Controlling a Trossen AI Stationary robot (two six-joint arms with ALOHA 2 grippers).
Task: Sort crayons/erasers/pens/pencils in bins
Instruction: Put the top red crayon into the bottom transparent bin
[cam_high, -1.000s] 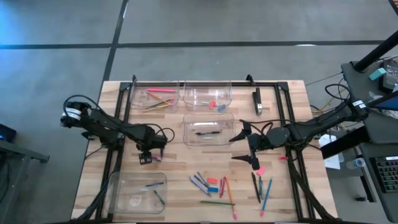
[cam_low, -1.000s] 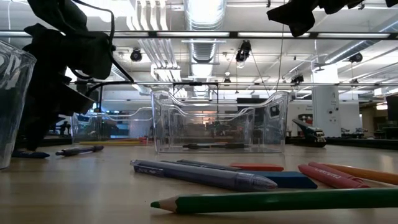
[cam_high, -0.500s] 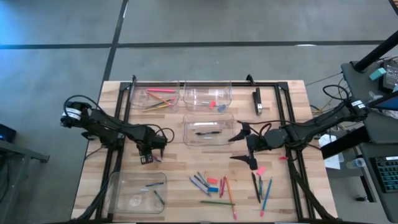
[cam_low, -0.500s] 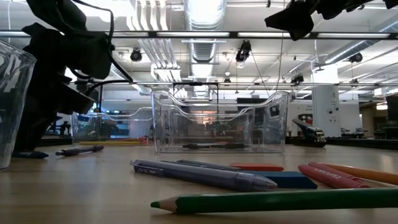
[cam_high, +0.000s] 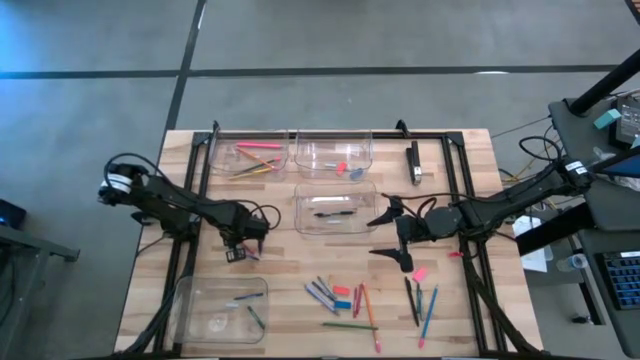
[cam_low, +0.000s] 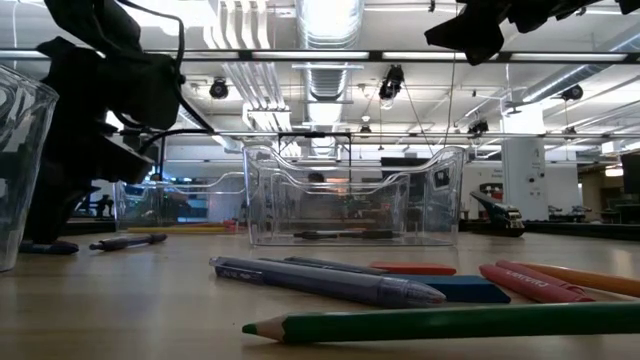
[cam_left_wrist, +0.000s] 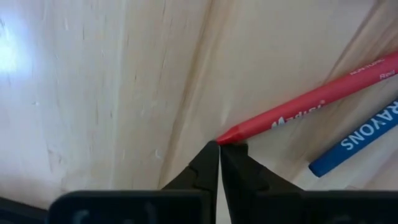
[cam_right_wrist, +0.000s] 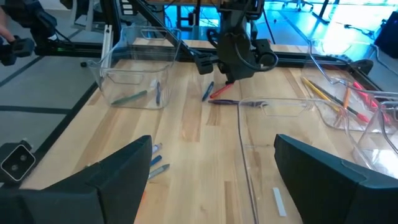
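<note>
Near edge of counter (cam_high: 200, 175): loose pile of sticks lies unsorted. Low view shows a green pencil (cam_low: 450, 322) closest, then a purple pen (cam_low: 330, 281), red crayons (cam_low: 530, 281) and a blue piece behind it. High view: same pile (cam_high: 345, 300) sits at near centre, with a second small group of pens (cam_high: 420, 300) to its right and a pink eraser (cam_high: 418, 273) just beyond that group.

Near-left bin (cam_high: 222, 308) holds a few short sticks, blue and green.

Left gripper (cam_high: 238, 252) is low over the counter, beyond the near-left bin. Left wrist view: fingers (cam_left_wrist: 208, 171) pressed together with no gap, tips at the point of a red crayon (cam_left_wrist: 298, 104); crayon lies flat on the wood, not clamped between them. A blue crayon (cam_left_wrist: 360, 140) lies just beside the red one.

Right gripper (cam_high: 395, 238) hangs above the counter, right of the centre bin; fingers (cam_right_wrist: 93, 180) spread wide, nothing between them.

Centre bin (cam_high: 335, 208) holds one dark pen (cam_low: 345, 235).

Far row: far-left bin (cam_high: 250, 155) contains pink and yellow pencils; the bin beside it (cam_high: 335, 152) contains a red and a light-blue eraser. A black oblong block (cam_high: 413, 162) lies far right on the counter, outside the bins.
</note>
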